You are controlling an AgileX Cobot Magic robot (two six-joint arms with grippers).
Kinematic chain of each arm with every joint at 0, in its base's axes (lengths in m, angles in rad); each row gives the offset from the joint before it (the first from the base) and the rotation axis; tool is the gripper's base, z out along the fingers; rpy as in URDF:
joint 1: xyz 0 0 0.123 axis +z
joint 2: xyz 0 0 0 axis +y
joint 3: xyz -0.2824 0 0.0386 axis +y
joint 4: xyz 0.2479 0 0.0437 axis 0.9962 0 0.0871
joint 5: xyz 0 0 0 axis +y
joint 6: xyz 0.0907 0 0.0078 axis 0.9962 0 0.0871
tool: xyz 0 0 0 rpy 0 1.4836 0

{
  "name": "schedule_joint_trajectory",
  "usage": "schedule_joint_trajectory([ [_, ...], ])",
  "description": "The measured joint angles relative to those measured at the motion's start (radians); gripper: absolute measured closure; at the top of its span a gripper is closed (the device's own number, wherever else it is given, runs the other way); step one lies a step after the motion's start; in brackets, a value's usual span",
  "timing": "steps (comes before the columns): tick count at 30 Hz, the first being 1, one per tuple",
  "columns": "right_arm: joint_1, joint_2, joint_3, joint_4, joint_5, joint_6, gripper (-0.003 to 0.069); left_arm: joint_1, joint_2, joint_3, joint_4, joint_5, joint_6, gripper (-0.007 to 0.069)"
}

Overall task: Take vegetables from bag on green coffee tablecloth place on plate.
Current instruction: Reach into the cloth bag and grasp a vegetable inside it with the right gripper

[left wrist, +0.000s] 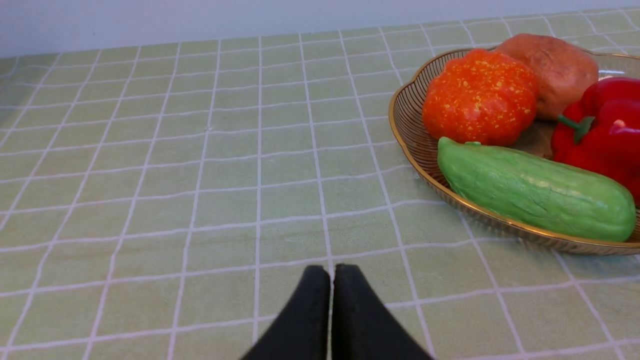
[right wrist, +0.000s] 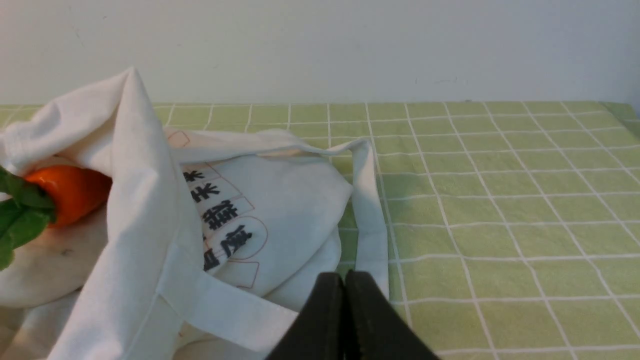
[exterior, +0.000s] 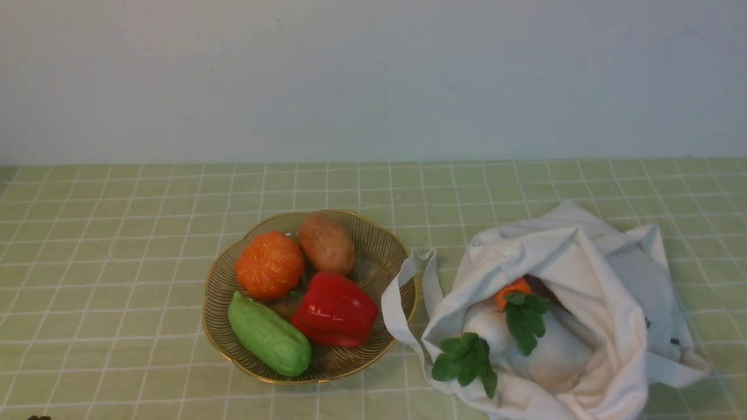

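Note:
The off-white bag lies open on the green tablecloth at the right. In its mouth lie a white radish with green leaves and an orange carrot. No aubergine shows. The gold wire plate stands left of the bag. My left gripper is shut and empty over bare cloth, apart from the plate. My right gripper is shut and empty just before the bag, beside a strap. The carrot and the radish show there too. Neither gripper's fingers show in the front view.
The plate holds an orange pumpkin, a brown potato, a red pepper and a green cucumber. One bag strap lies against the plate's rim. A pale wall stands behind the table.

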Motion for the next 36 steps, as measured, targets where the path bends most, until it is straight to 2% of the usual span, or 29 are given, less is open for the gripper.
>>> schedule_joint_trajectory([
  [2, 0.000, 0.000, 0.000, 0.022, -0.014, 0.012, 0.0674, 0.000, 0.000, 0.000, 0.000, 0.000, 0.000, 0.0629],
  [4, 0.000, 0.000, 0.005, 0.142, -0.082, 0.059, 0.0674, 0.000, 0.000, 0.000, 0.000, 0.000, 0.000, 0.0629],
  [6, 0.000, 0.000, 0.005, 0.207, -0.136, 0.092, 0.0674, 0.000, 0.000, 0.000, 0.000, 0.000, 0.000, 0.0629],
  [7, 0.000, 0.000, 0.005, 0.352, -0.218, 0.148, 0.0674, 0.000, 0.000, 0.000, 0.000, 0.000, 0.000, 0.0629],
  [8, 0.000, 0.000, 0.005, 0.367, -0.235, 0.160, 0.0674, 0.000, 0.000, 0.000, 0.000, 0.000, 0.000, 0.0629],
  [9, 0.000, 0.000, 0.005, 0.468, -0.280, 0.189, 0.0674, 0.000, 0.000, 0.000, 0.000, 0.000, 0.000, 0.0629],
  [10, 0.000, 0.000, 0.005, 0.468, -0.287, 0.193, 0.0674, 0.000, 0.000, 0.000, 0.000, 0.000, 0.000, 0.0629],
  [11, 0.000, 0.000, 0.005, 0.591, -0.336, 0.208, 0.0674, 0.000, 0.000, 0.000, 0.000, 0.000, 0.000, 0.0629],
  [13, 0.000, 0.000, 0.005, 0.669, -0.368, 0.207, 0.0674, 0.000, 0.000, 0.000, 0.000, 0.000, 0.000, 0.0629],
  [17, 0.000, 0.000, 0.005, 0.735, -0.390, 0.180, 0.0674, 0.000, 0.000, 0.000, 0.000, 0.000, 0.000, 0.0629],
  [20, 0.000, 0.000, 0.003, 0.811, -0.416, 0.204, 0.0674, 0.000, 0.000, 0.000, 0.000, 0.000, 0.000, 0.0629],
  [23, 0.000, 0.000, -0.048, 0.832, -0.378, 0.210, 0.0674, 0.000, 0.000, 0.000, 0.000, 0.000, 0.000, 0.0629],
  [29, 0.000, 0.145, -0.440, 0.696, 0.010, 0.053, 0.0674, 0.000, 0.000, 0.000, 0.000, 0.000, 0.000, 0.0629],
  [32, 0.000, 0.402, -0.649, 0.640, 0.348, -0.078, 0.0674, 0.000, 0.000, 0.000, 0.000, 0.000, 0.000, 0.0629],
  [33, 0.000, 0.402, -0.660, 0.637, 0.370, -0.086, 0.0674, 0.000, 0.000, 0.000, 0.000, 0.000, 0.000, 0.0629],
  [34, 0.000, 0.534, -0.735, 0.623, 0.520, -0.142, 0.0674, 0.000, 0.000, 0.000, 0.000, 0.000, 0.000, 0.0629],
  [36, 0.000, 0.691, -0.819, 0.607, 0.693, -0.202, 0.0674, 0.000, 0.000, 0.000, 0.000, 0.000, 0.000, 0.0629],
])
